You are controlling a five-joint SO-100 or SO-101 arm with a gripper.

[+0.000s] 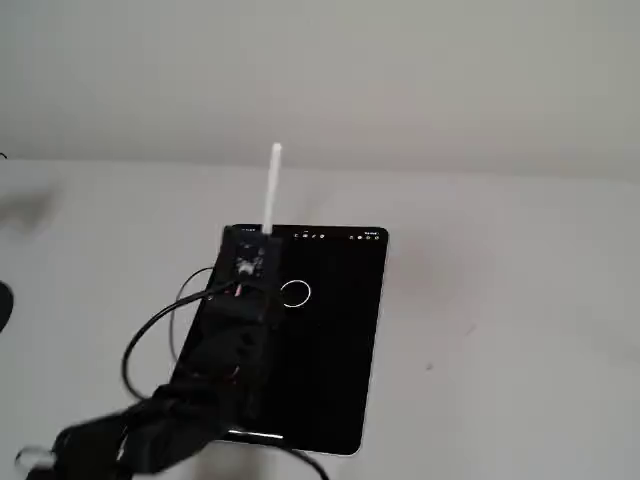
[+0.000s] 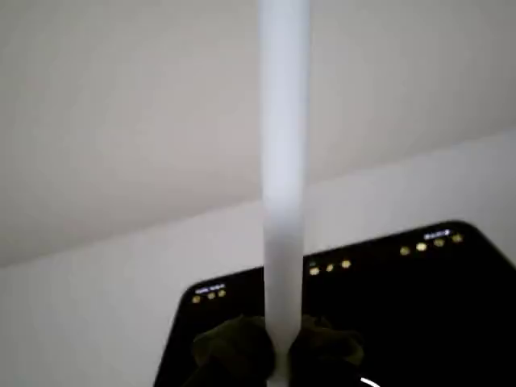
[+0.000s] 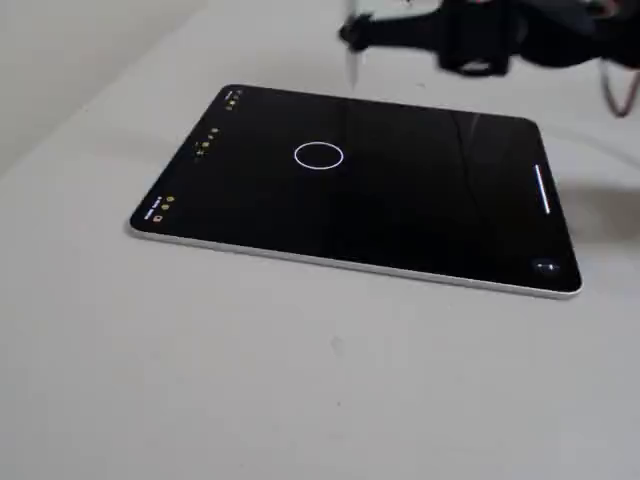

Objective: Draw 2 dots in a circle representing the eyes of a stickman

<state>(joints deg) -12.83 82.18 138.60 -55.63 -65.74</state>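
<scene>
Fixed view: pincer (image 1: 262, 240) clamped on a white stylus (image 1: 272, 185), above the tablet (image 1: 340, 380) on the tabletop (image 1: 500, 300); circle (image 1: 296, 293) empty, just right of and below the pincer. Wrist view: stylus (image 2: 283, 185) fills centre, tip unseen; risk, a blind descent landing outside the ring. Other fixed view: circle (image 3: 319, 155) below the stylus tip (image 3: 351, 72), no dots; a dragged touch would draw a streak
</scene>
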